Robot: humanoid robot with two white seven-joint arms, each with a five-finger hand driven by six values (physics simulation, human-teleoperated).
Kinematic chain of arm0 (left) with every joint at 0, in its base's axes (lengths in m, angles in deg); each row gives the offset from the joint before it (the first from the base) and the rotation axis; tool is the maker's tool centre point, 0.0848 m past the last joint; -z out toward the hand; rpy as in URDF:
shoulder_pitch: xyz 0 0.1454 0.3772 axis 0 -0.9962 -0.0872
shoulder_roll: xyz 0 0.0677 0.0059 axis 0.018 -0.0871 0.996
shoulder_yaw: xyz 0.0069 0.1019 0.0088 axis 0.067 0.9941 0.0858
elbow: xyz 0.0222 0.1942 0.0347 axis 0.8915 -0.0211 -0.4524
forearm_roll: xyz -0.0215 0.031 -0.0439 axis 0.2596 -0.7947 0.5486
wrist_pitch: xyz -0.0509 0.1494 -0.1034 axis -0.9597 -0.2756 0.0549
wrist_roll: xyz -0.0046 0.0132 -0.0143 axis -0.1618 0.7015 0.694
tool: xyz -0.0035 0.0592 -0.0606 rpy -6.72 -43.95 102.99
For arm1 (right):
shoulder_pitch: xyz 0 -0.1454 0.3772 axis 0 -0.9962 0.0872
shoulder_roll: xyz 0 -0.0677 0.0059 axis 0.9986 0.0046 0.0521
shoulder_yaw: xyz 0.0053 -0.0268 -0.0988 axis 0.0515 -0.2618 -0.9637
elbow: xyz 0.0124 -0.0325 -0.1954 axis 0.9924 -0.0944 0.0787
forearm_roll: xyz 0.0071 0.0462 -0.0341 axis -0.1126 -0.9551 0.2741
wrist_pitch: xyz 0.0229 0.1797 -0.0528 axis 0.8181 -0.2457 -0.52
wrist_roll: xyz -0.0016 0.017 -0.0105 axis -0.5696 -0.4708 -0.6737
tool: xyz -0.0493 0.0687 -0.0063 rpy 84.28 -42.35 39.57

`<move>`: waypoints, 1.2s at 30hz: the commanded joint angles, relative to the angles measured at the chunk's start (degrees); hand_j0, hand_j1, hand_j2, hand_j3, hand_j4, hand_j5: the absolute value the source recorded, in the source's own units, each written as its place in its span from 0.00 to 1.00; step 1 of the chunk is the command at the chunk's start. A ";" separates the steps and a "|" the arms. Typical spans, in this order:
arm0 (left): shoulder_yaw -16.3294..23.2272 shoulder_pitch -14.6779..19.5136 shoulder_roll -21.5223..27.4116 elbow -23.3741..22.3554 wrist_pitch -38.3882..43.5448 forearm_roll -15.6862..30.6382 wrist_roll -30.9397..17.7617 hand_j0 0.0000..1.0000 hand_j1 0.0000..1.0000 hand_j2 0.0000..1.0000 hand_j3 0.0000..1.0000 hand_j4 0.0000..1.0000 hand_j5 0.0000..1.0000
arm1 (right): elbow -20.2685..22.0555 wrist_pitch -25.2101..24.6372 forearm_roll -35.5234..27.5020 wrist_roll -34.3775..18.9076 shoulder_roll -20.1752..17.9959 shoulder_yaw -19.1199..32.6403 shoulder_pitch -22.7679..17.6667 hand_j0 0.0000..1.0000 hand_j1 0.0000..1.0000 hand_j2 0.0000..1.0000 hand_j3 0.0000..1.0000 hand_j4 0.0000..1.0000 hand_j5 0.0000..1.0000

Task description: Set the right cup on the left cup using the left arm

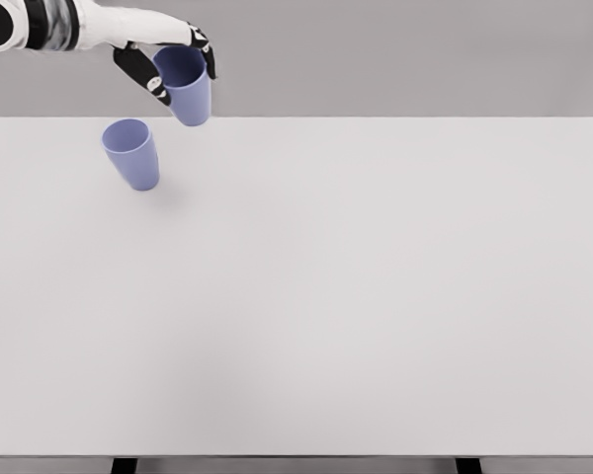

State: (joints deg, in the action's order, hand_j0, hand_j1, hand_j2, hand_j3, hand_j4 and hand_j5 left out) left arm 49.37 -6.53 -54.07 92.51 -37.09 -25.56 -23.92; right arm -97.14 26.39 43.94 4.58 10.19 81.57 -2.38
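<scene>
The white tabletop fills the near part of the view. Farther back, toward its left side, one blue cup stands upright (its mouth is open to the top). Just behind it and to the right, the left hand holds a second blue cup, its fingers closed around the rim, lifted above the far edge.

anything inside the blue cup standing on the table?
The blue plastic cup standing on the white table shows an empty-looking mouth; its bottom is hidden by its rim angle. The second blue cup is held aloft in the left hand, not over it.
</scene>
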 commanded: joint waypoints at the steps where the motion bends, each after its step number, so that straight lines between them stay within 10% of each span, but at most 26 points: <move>1: 1.54 0.00 1.49 0.01 0.11 0.26 0.01 0.54 0.54 0.54 0.54 0.54 0.54 | -0.07 0.03 0.08 -0.03 0.00 0.00 0.00 1.00 1.00 1.00 1.00 1.00 1.00; 36: 4.79 2.81 5.01 -4.64 0.11 0.87 0.01 0.54 0.54 0.54 0.54 0.54 0.54 | 0.02 0.03 0.08 -0.03 0.00 0.00 0.00 1.00 1.00 1.00 1.00 1.00 1.00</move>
State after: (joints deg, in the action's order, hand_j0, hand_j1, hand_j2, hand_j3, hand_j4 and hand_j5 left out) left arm 53.95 -3.72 -49.43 88.41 -37.07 -24.88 -23.94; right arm -97.14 26.39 43.94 4.58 10.19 81.57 -2.38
